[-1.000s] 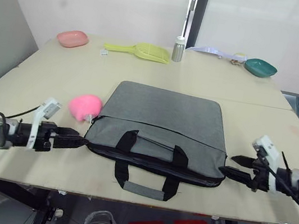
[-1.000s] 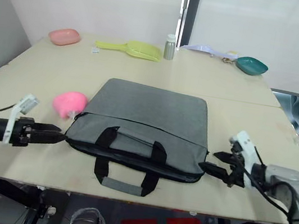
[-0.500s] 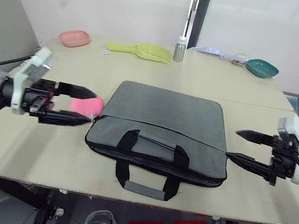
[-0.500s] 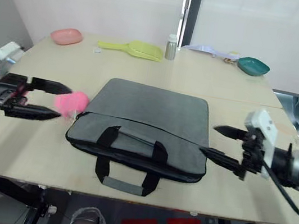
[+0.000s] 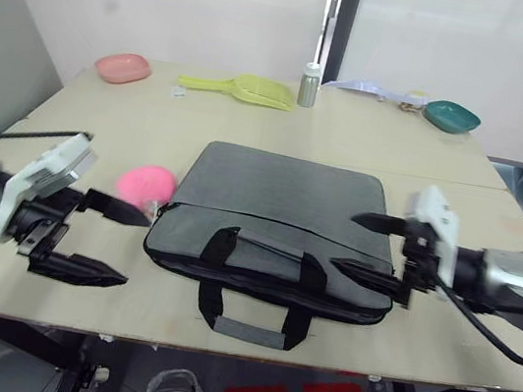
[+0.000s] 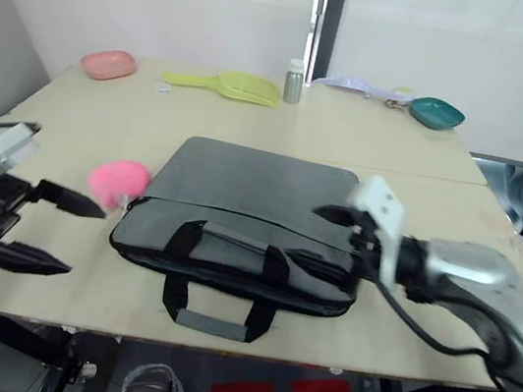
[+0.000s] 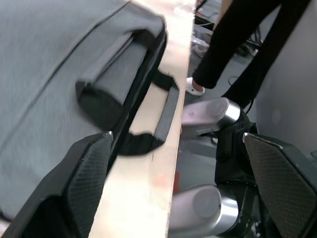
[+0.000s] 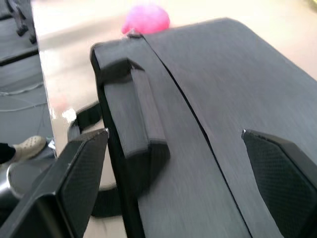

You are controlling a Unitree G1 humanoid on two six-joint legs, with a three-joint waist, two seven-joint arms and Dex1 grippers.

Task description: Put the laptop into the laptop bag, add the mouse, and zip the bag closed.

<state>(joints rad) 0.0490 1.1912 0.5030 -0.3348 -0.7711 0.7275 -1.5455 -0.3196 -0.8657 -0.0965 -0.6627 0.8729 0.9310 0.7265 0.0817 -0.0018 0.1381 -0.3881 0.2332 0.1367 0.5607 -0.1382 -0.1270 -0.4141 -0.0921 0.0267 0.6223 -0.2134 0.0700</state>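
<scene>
Probably the laptop bag (image 5: pixel 281 229) is soft and light, so it can sag or slide when pulled; the black handles (image 5: pixel 261 291) or the zipper edge look the best places to take hold. It is grey fabric and lies flat in the middle of the table (image 5: pixel 446 161), zipper apparently shut. Both the left gripper (image 5: pixel 100 240) and the right gripper (image 5: pixel 366 242) have their jaws wide open, holding nothing.

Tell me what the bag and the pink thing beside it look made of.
The laptop bag looks like grey woven fabric, matte with a heathered look, with black webbing handles. The pink toy seems soft plush: rounded, without shine, though its surface detail is unclear.
</scene>
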